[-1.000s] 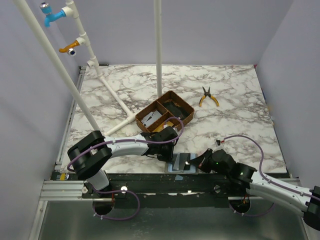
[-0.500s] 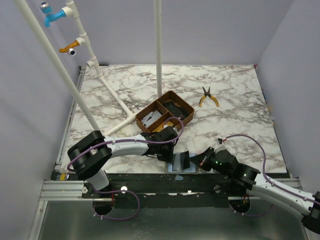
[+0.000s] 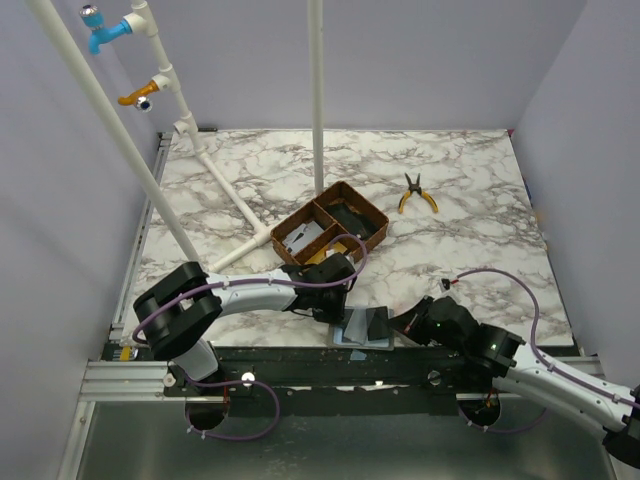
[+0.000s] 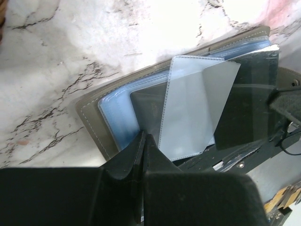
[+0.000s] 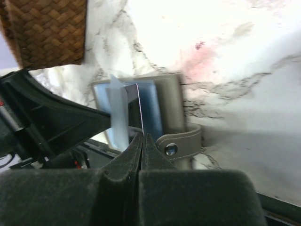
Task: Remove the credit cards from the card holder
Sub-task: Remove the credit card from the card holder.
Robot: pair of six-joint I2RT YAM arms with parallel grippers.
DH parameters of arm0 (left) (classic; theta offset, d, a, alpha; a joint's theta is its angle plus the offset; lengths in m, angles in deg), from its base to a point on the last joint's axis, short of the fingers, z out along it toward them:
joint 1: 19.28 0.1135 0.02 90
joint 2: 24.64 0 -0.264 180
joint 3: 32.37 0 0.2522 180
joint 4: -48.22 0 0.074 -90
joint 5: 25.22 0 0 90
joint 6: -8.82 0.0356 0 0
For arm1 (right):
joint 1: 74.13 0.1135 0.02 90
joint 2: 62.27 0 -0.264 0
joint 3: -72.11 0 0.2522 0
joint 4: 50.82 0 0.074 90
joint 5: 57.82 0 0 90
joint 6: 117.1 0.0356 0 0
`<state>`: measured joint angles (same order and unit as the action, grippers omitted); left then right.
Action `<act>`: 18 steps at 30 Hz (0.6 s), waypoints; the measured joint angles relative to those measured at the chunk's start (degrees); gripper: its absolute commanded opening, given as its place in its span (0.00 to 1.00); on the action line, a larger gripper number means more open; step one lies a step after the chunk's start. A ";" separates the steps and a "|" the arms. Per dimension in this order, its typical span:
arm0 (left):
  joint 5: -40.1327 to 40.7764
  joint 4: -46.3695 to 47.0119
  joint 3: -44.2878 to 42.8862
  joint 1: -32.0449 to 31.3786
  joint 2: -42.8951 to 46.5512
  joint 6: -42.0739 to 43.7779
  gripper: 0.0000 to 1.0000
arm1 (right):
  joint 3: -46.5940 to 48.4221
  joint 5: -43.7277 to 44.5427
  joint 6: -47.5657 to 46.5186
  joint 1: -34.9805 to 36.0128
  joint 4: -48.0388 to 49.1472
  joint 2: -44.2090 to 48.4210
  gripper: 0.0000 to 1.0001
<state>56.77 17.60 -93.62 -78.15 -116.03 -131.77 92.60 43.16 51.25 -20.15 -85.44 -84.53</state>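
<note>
Just in front of the wooden tray (image 3: 368, 245), at the near edge of the bench (image 3: 450, 190), the left fingers (image 4: 138, 146) are closed together, their tips pressed on the open card holder (image 4: 90, 120). Further right, a dark card (image 4: 247, 94) sticks out past the holder, its edge pinched in the closed right fingers (image 5: 136, 146)

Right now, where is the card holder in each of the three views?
Top external: card holder at bottom centre, by the near edge.
Left wrist: card holder lies open, filling the centre.
Right wrist: card holder at centre-left, one page seen edge-on.
Shared landmark: the marble table under it.
</note>
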 measured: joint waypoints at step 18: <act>2.62 -6.80 -1.29 0.02 1.40 1.64 0.00 | 5.70 1.18 -1.49 0.00 -4.46 -6.32 0.01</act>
<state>59.39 10.80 -94.90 -78.13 -114.63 -130.13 98.30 44.34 49.76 -20.15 -89.90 -90.85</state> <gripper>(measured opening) 0.008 0.006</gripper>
